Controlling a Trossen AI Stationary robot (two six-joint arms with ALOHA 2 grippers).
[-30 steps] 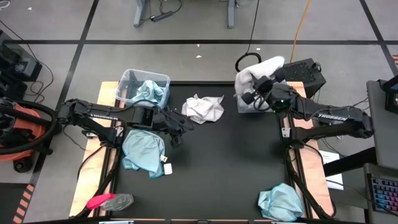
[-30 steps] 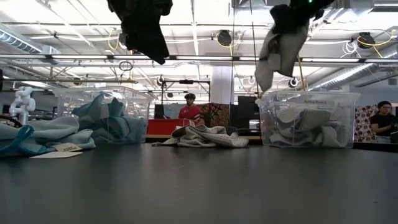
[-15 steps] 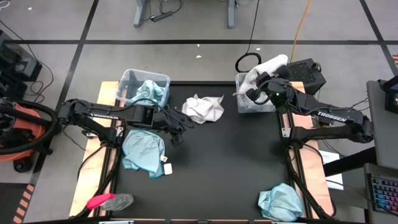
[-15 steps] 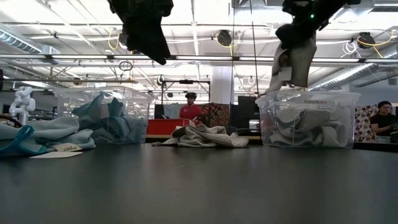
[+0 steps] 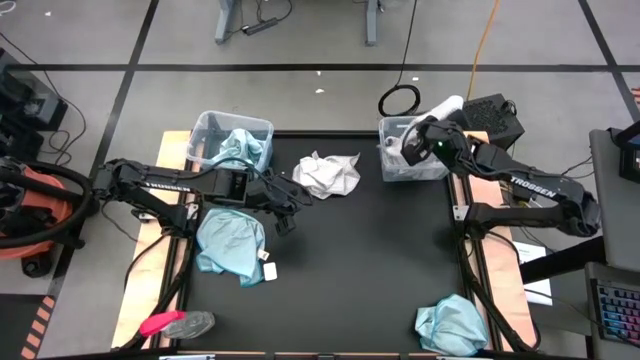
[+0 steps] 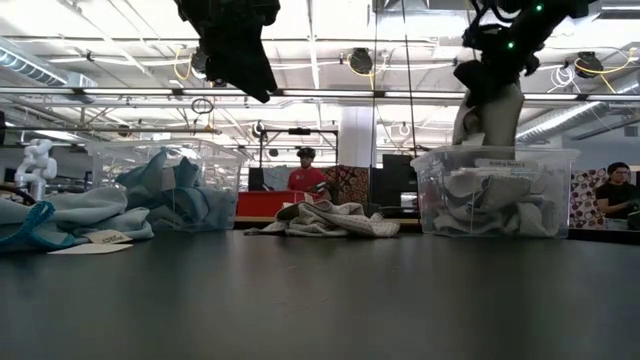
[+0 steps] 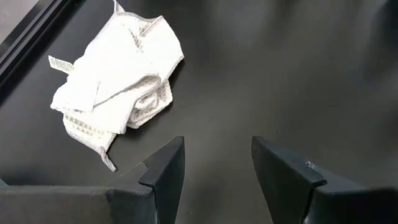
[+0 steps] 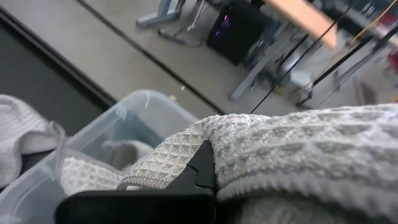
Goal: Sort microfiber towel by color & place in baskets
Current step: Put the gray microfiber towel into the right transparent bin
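Note:
My right gripper [image 5: 413, 144] hangs over the right basket [image 5: 392, 166] at the table's far right, shut on a grey-white towel [image 6: 488, 112]. This basket holds more grey-white towels. My left gripper [image 5: 290, 207] stands open above the table's left middle, with nothing between its fingers. Just beyond it a crumpled white towel [image 7: 118, 68] lies on the table. A teal towel [image 5: 232, 244] lies spread near the left arm, and another [image 5: 452, 324] lies at the near right. The left basket [image 5: 207, 126] holds teal towels. My right gripper is shut on the grey-white towel at a bunched fold [image 8: 180, 158]; the cloth drapes over the fingers and hides where they meet it. The fingers slant down from the table's right side. The towel hangs slack below them, its lower end [image 6: 482, 138] at the basket's rim.
A small pink-and-grey object [image 5: 176, 323] lies at the near left corner. Black boxes and cables sit beyond the far right corner. People show in the room behind the table. The table's middle and near middle are bare dark surface.
My right gripper has swung toward the table's right edge and sunk, tipping downward, carrying the grey-white towel. The towel hung free above the basket's left wall; now it hangs over the basket's middle with its lower end at the rim.

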